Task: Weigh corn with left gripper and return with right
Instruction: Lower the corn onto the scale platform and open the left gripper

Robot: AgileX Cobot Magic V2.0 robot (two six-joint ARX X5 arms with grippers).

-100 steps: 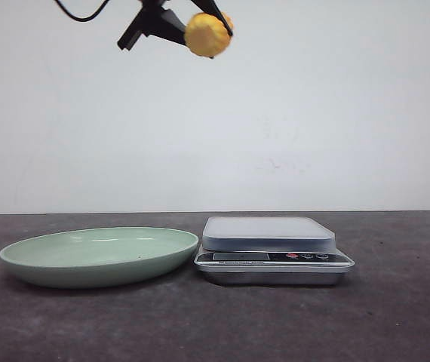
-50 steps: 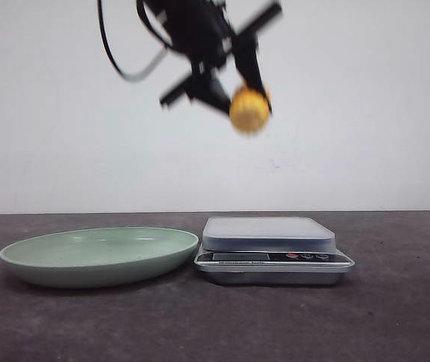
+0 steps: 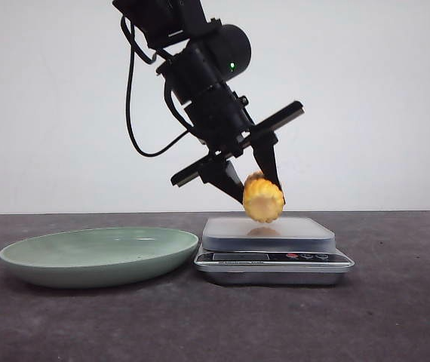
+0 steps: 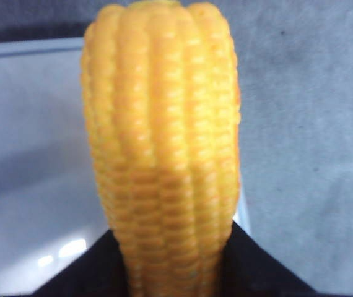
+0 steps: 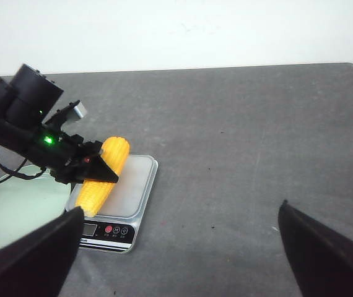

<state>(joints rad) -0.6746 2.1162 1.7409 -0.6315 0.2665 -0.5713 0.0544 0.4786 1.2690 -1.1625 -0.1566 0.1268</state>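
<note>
The corn (image 3: 262, 198) is a yellow ribbed cob piece. My left gripper (image 3: 253, 185) is shut on it and holds it tilted, low over the grey platform of the kitchen scale (image 3: 268, 234). I cannot tell whether it touches the platform. In the left wrist view the corn (image 4: 164, 154) fills the middle between the black fingers (image 4: 263, 272), with the scale's platform (image 4: 28, 154) behind it. The right wrist view shows the corn (image 5: 102, 176) over the scale (image 5: 136, 179). My right gripper (image 5: 181, 207) is open and empty, high above the table to the right of the scale.
A shallow pale green plate (image 3: 98, 255) sits just left of the scale; it also shows in the right wrist view (image 5: 15, 210). The scale's display and buttons (image 3: 305, 256) face the front. The dark grey table (image 5: 257, 136) extends to the right.
My left arm has come down from the top of the view and moved right with the corn, from high above the plate's edge to just over the scale's platform.
</note>
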